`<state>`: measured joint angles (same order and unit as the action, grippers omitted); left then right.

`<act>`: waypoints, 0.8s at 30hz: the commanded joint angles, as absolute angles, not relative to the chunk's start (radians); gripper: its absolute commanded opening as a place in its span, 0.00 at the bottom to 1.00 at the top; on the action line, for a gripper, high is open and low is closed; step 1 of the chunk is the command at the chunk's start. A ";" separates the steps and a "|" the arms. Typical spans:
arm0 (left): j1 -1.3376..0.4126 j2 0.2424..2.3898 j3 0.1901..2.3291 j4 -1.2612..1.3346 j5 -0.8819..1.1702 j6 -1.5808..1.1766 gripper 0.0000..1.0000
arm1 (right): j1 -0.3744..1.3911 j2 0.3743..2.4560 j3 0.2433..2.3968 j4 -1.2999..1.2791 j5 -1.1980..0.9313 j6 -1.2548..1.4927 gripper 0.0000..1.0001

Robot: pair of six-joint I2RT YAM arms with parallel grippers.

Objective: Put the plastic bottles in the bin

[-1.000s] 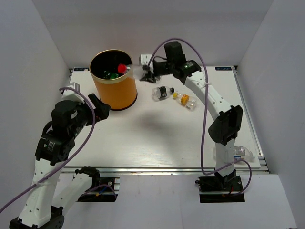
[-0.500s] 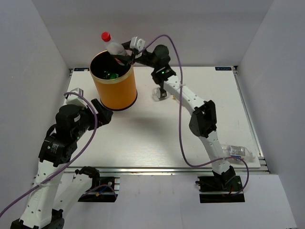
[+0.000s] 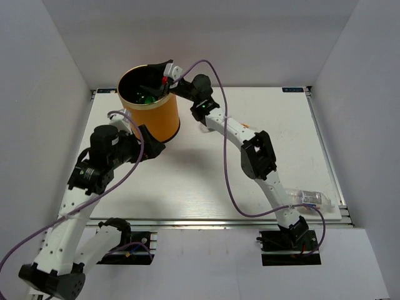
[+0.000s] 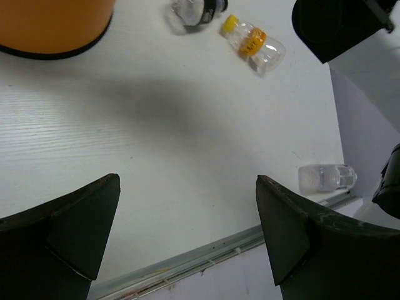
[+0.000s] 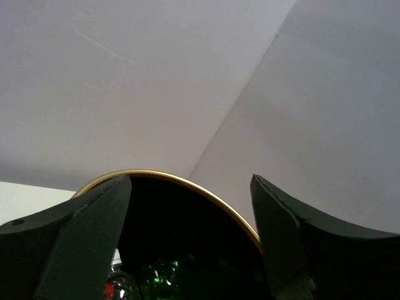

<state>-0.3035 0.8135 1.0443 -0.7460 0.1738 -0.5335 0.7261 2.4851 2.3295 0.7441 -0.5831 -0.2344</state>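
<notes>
The right gripper hangs wide open and empty over the bin at far left. Just beneath it, inside, lie a red-capped bottle and a green bottle. The left gripper, also spread wide and empty, hovers just near of the bin.

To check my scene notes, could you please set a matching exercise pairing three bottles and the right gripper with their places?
1. all-green plastic bottle
2. clear plastic bottle with yellow cap
3. clear plastic bottle with pale label
4. right gripper

A. open, above the tall orange cylindrical bin
B. by the right arm's base, at the white table's edge
C. inside the bin
D. on the table, right of the bin

Pairs: 1-C, 2-D, 3-B, 4-A
</notes>
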 commanded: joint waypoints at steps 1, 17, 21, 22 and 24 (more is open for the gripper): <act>-0.316 0.918 1.028 -0.588 0.314 -0.503 1.00 | 0.695 2.324 2.295 0.851 -0.494 -0.235 0.80; -0.508 1.768 1.609 -0.499 0.359 -0.096 0.44 | 0.152 1.882 2.045 -0.560 -0.385 -0.211 0.90; -0.520 1.981 1.842 -0.577 0.229 -0.014 0.73 | 0.071 1.800 1.890 -0.941 -0.641 -0.438 0.84; -0.520 2.021 1.868 -0.577 0.216 -0.014 0.76 | 0.060 1.764 1.838 -0.968 -0.672 -0.490 0.76; -0.520 2.122 1.952 -0.577 0.177 -0.014 0.84 | 0.023 1.712 1.755 -1.026 -0.741 -0.566 0.28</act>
<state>-0.5243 2.0556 1.8423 -0.5266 0.2745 -0.0795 0.0513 1.8259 1.8305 -0.7338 -0.5289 -0.3882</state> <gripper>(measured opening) 0.817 0.492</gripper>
